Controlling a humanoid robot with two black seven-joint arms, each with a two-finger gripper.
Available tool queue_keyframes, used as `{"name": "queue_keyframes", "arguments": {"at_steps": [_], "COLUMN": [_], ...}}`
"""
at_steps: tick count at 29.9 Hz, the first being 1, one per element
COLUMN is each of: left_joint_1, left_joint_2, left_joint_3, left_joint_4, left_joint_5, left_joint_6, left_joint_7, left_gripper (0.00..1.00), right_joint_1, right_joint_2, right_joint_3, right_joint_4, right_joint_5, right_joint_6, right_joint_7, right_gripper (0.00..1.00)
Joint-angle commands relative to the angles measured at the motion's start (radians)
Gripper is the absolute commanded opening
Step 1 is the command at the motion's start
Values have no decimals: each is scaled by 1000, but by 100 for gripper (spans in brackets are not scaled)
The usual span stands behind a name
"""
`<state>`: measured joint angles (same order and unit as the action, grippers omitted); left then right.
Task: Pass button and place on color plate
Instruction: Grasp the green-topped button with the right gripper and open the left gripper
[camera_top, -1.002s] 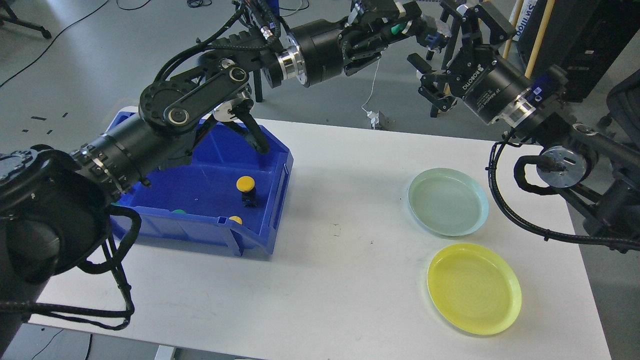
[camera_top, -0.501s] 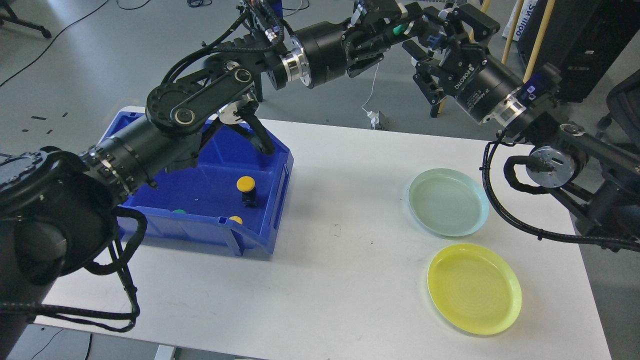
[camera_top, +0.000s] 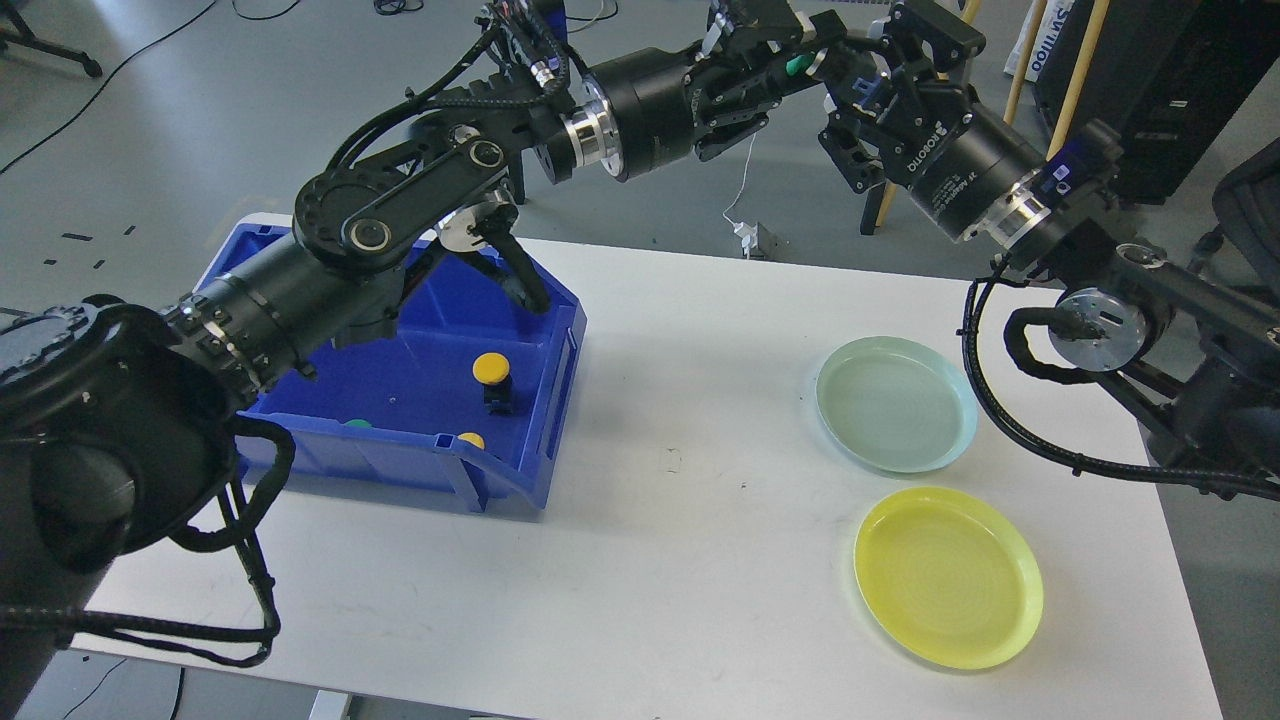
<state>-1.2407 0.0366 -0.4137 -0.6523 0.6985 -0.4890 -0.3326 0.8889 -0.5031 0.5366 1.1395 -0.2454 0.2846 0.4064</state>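
My left gripper (camera_top: 788, 52) is shut on a green-capped button (camera_top: 797, 64) and holds it high above the table's far edge. The button's grey and blue base points right. My right gripper (camera_top: 860, 88) is right against it, its jaws still spread on either side of that base. A pale green plate (camera_top: 895, 403) and a yellow plate (camera_top: 947, 577) lie on the right of the white table (camera_top: 690, 520). Both plates hold nothing.
A blue bin (camera_top: 560, 400) stands at the left of the table. It holds an upright yellow button (camera_top: 490, 368), another yellow cap (camera_top: 470, 439) and a green cap (camera_top: 355, 423). My left arm stretches over the bin. Cables and stands are on the floor behind the table.
My right gripper has moved slightly left, from apart from the button to around its base. My left gripper with the button has shifted slightly right.
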Motion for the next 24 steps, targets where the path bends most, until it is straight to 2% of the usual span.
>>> {"name": "queue_keyframes", "arguments": {"at_steps": [1,3,4,7,9,16,20,24], "left_joint_1": [1,1,1,1,1,-2,-2,-2], "left_joint_2": [-1,-1,-1,0,-1,-3,-3,-3], "left_joint_3": [3,3,3,0,-5,-5,-5,-5], "left_joint_4": [0,0,0,0,13,53,59,59], "left_joint_5": [1,1,1,-2,-13,-59,-59,-60], "left_joint_6": [0,0,0,0,0,0,0,0], "left_joint_7": [0,0,0,0,-2,-2,-2,-2], "left_gripper": [25,25,25,25,25,25,25,25], "right_joint_1": [1,1,1,-2,-5,-11,-11,-10], "right_joint_2": [0,0,0,-2,-8,-15,-14,-14], "right_joint_3": [0,0,2,8,14,16,17,17], "right_joint_4": [-1,-4,-4,-1,6,22,26,25], "right_joint_5": [-3,-3,-3,0,3,6,5,3], "right_joint_6": [-1,-2,-5,-11,-10,-1,-4,-4], "right_joint_7": [0,0,0,0,0,0,0,0], "right_gripper": [9,10,17,52,64,69,69,53]}}
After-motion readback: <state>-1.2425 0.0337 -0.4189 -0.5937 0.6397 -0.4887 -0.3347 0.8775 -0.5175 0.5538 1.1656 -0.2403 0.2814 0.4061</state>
